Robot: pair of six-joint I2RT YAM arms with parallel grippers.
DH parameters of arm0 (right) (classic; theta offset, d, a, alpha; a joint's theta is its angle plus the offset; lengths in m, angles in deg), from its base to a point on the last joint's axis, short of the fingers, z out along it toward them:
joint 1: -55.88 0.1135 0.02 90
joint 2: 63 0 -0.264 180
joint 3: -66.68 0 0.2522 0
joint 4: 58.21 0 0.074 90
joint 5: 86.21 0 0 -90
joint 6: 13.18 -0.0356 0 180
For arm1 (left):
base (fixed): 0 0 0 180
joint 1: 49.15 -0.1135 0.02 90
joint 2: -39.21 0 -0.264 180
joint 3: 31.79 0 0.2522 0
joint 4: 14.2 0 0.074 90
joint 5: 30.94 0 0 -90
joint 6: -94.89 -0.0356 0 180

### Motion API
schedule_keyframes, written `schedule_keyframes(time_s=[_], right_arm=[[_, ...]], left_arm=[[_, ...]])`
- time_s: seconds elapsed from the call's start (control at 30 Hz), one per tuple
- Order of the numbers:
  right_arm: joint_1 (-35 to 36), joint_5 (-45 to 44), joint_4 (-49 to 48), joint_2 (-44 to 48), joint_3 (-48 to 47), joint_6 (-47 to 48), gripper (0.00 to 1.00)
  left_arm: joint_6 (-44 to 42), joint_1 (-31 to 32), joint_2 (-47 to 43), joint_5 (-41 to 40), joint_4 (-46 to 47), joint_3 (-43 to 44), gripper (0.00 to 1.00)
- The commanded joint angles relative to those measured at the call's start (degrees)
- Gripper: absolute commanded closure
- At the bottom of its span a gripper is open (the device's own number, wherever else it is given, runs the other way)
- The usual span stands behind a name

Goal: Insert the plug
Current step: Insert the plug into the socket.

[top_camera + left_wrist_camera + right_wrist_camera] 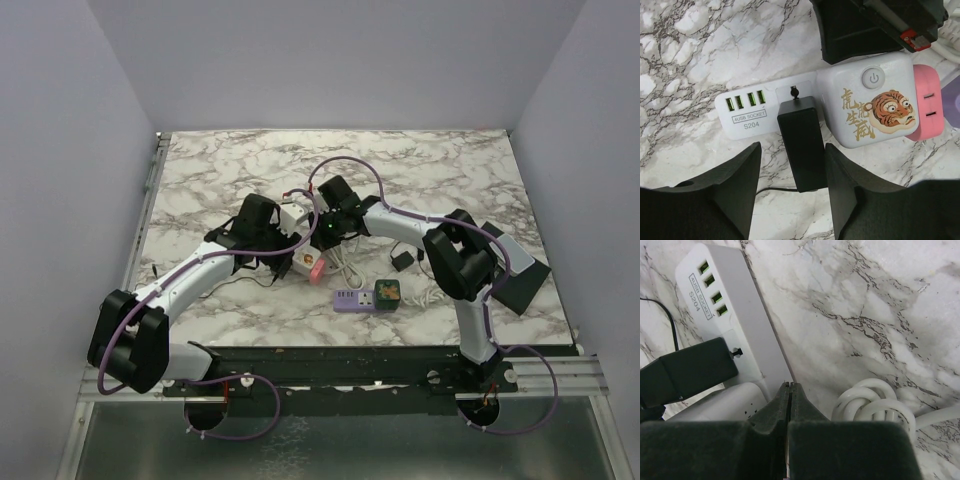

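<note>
A white power strip [747,115] marked 4USB SOCKET lies on the marble, joined to a white cube [865,107] with a tiger picture and a pink end [927,102]. A black plug [800,142] lies across the strip's socket face, and a short pin shows at its front end. My left gripper [792,147] is open, its fingers [742,177] either side of the plug with a gap on the left side only. My right gripper [790,386] is shut and empty, its tips at the strip's [747,325] long edge. In the top view the two grippers [270,235] [328,222] meet over the strip.
A coiled white cable [872,402] lies right of my right gripper. A purple strip [352,300] with a green adapter [388,291] and a small black adapter [402,260] lie nearer the front. A black block [522,275] sits at the right edge.
</note>
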Motion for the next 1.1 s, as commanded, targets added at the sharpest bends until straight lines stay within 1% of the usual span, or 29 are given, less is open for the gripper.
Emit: schedule_keyframes(time_s=[0.0,0.1,0.17,0.37,0.47,0.73,0.83,0.97,1.07], right_arm=[[0.25,-1.44,1.65,-0.42,-0.05,0.49,0.99],[0.23,-1.85,1.65,0.11,-0.55,0.43,0.99],[0.23,-1.94,1.84,0.21,-1.09,0.38,0.99],[0.22,-2.03,2.7,0.08,-2.41,0.75,0.99],[0.25,-1.98,2.92,-0.06,-2.86,0.98,0.99],[0.17,-1.95,3.63,-0.08,-3.75,1.17,0.99],[0.17,-1.64,3.58,-0.18,-3.76,1.1,0.99],[0.24,-1.06,3.58,-0.29,-4.11,1.07,0.99],[0.19,-0.34,3.54,-0.31,-4.17,1.0,1.0]], left_arm=[[0.25,0.04,-0.97,0.88,-1.6,-0.19,0.48],[0.41,-0.04,-1.62,0.73,-2.43,0.61,0.5],[0.67,-0.25,-1.72,0.9,-3.34,2.06,0.52],[0.95,-1.85,-1.2,2.3,-5.57,7.35,0.71],[0.79,-1.88,0.21,3.11,-5.9,8.44,0.76],[-0.04,-1.88,5.44,7.1,-7.97,9.36,0.78],[-1.46,-1.84,6.78,5.85,-8.21,9.04,0.78],[-2.35,-1.87,8.84,3.41,-8.06,9.39,0.81],[-2.33,-1.88,10.17,3.64,-7.36,9.46,0.82]])
